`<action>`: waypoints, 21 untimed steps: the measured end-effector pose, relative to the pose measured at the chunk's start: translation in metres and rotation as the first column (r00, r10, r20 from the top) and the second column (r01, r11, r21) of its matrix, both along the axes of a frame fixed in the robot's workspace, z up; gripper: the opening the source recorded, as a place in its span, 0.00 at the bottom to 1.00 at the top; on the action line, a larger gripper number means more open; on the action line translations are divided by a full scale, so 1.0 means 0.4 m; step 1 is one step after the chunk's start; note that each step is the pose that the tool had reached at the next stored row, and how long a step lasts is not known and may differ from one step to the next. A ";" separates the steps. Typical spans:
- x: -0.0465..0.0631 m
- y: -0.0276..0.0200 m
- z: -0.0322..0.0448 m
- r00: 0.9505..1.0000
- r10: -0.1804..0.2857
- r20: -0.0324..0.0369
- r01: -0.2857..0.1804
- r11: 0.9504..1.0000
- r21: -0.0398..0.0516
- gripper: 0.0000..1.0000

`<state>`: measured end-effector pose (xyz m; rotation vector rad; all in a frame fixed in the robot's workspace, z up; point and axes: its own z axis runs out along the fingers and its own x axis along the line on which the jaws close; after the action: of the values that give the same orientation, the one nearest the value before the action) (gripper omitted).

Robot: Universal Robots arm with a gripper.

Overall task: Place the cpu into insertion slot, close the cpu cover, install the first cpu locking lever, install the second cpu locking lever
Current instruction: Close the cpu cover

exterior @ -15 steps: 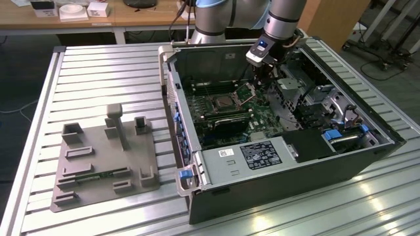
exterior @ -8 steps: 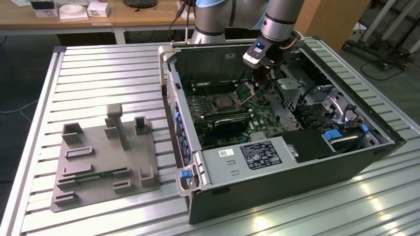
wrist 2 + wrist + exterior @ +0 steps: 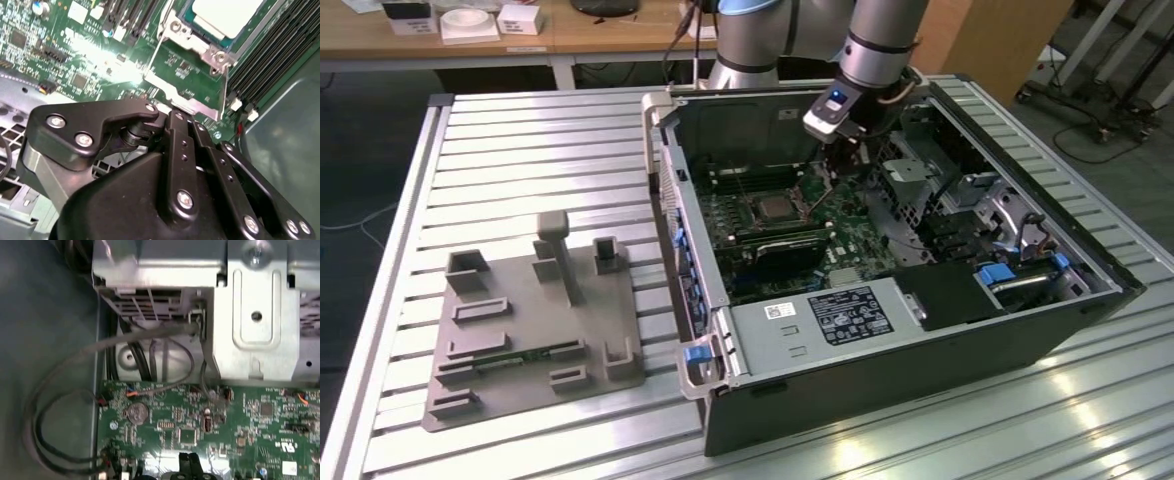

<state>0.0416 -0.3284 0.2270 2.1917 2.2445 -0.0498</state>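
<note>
Second wrist view: my gripper (image 3: 176, 117) jaws pinched shut, nothing held. Cpu (image 3: 227, 15) sits in socket, cover (image 3: 195, 44) down round it, just ahead of my tips.

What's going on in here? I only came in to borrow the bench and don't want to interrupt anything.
A robot arm is working inside an open computer case that lies on the slatted metal table. Its gripper is down at the motherboard, close to the edge of the CPU socket. The cpu sits in the socket, and the cpu cover appears to lie flat around it. A grey fixture tray rests on the table on the exterior view's left of the case.
</note>
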 end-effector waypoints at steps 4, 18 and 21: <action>-0.015 0.001 0.000 1.000 0.000 -0.001 0.000 1.000 0.000 0.11; -0.043 0.007 -0.002 1.000 0.000 -0.005 0.000 1.000 0.000 0.11; -0.049 0.010 -0.002 1.000 0.000 -0.006 0.000 1.000 0.000 0.11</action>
<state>0.0222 -0.3244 0.2262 2.1943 2.2473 -0.0561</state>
